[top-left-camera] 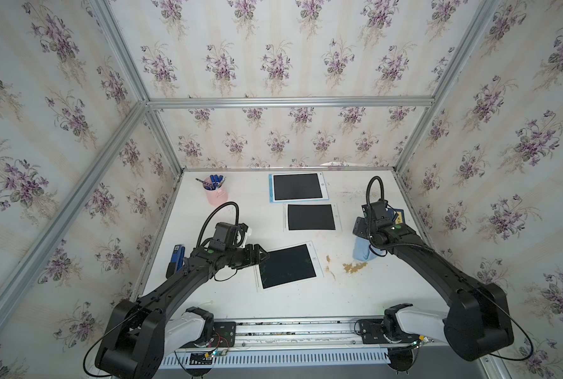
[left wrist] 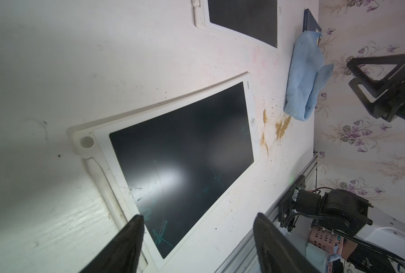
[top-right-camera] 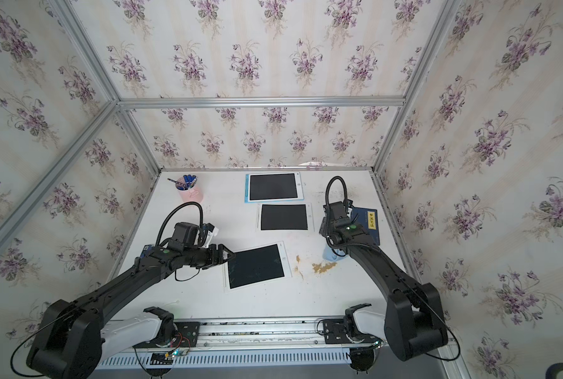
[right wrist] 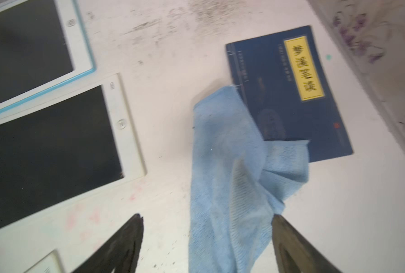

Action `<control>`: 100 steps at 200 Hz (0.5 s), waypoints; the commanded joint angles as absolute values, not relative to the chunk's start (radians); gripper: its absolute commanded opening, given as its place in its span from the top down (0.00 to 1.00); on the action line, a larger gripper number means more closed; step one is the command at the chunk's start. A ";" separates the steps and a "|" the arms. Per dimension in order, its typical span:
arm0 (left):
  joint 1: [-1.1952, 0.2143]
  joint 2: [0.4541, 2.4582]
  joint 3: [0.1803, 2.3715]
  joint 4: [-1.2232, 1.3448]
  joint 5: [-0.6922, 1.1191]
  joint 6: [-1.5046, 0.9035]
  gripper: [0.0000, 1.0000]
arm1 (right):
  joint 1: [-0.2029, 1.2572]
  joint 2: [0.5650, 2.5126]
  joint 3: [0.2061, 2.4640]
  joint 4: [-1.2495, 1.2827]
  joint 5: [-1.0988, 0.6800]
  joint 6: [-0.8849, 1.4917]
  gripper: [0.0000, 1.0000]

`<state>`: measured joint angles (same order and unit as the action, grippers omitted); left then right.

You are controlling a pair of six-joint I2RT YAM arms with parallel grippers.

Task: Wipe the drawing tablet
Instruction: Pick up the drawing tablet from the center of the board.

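Flat and askew at mid-counter (top-left-camera: 227, 295): drawing tablet (top-left-camera: 288, 266), faint green scribbles on its screen; over its corner, left fingers (left wrist: 135, 227), spread, grasping nothing; right fingers (right wrist: 289, 241) likewise released, straddling blue cloth (right wrist: 230, 177) overlapping a book (right wrist: 289, 94).

Blue cloth (top-left-camera: 360, 252) mostly tucked behind the right arm (top-left-camera: 405, 249) in both top views, dark book (top-left-camera: 401, 214) a mere sliver in a top view, its yellow title label (right wrist: 303, 68) smeared by blur at the right wrist, blue-edged tablet (right wrist: 31, 47) and white tablet (right wrist: 50, 151) cut by that picture's edge, blue thing (top-left-camera: 176, 257) half under the left arm (top-left-camera: 181, 279), hard to name.
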<state>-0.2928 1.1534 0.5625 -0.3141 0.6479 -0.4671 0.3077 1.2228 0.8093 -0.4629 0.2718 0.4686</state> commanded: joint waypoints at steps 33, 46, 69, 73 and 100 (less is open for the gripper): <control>-0.292 1.156 0.485 -0.269 0.701 -0.535 0.25 | 0.443 1.238 0.678 -0.224 -0.397 0.360 0.26; -0.293 1.159 0.474 -0.270 0.700 -0.537 0.25 | 0.463 1.288 0.665 -0.176 -0.480 0.369 0.30; -0.293 1.149 0.452 -0.279 0.667 -0.545 0.25 | 0.487 1.356 0.661 -0.122 -0.538 0.383 0.33; -0.292 1.145 0.445 -0.276 0.660 -0.549 0.25 | 0.490 1.368 0.663 -0.118 -0.542 0.382 0.33; -0.292 1.123 0.412 -0.259 0.631 -0.577 0.25 | 0.492 1.454 0.677 -0.106 -0.571 0.376 0.34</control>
<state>-0.2932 1.1347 0.4274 -0.2951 0.6643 -0.5491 0.4919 1.3991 0.6662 -0.1650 -0.4831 0.3882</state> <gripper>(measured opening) 0.748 0.665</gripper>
